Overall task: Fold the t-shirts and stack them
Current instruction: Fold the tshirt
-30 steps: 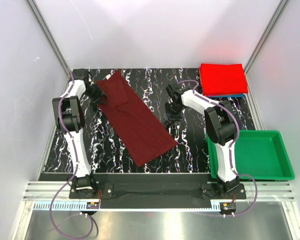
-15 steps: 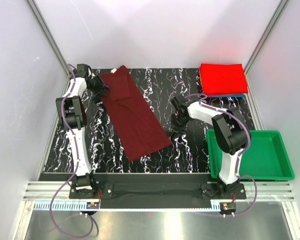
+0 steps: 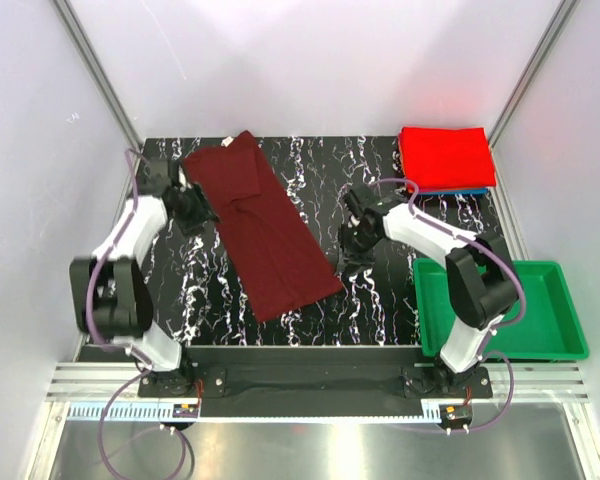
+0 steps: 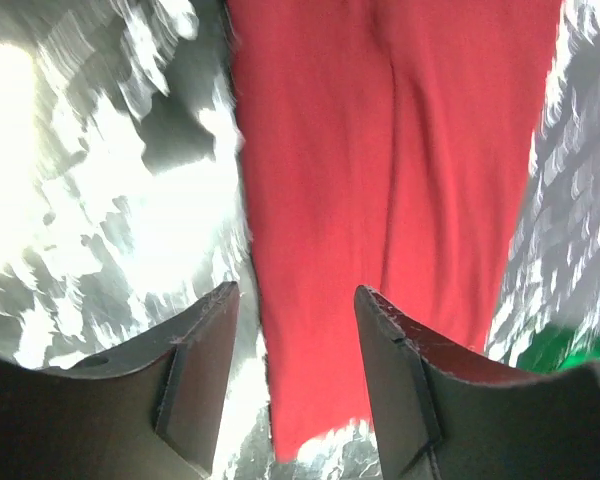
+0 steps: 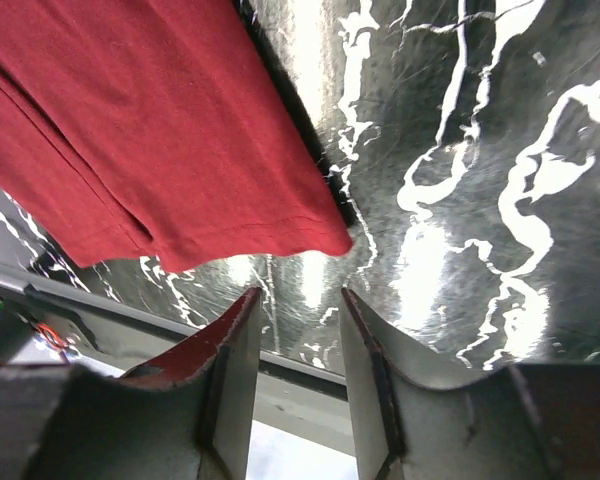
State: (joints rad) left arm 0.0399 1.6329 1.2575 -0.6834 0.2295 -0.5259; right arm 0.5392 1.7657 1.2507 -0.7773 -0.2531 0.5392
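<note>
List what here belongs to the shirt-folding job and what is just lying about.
Job: maroon shirt, laid out flat; red shirt, folded; blue shirt under the red one, only an edge showing.
Lying about: green tray.

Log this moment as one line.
maroon t-shirt: long strip, flat, unheld | left gripper: jaws open, empty | right gripper: jaws open, empty | red t-shirt: folded, far-right
</note>
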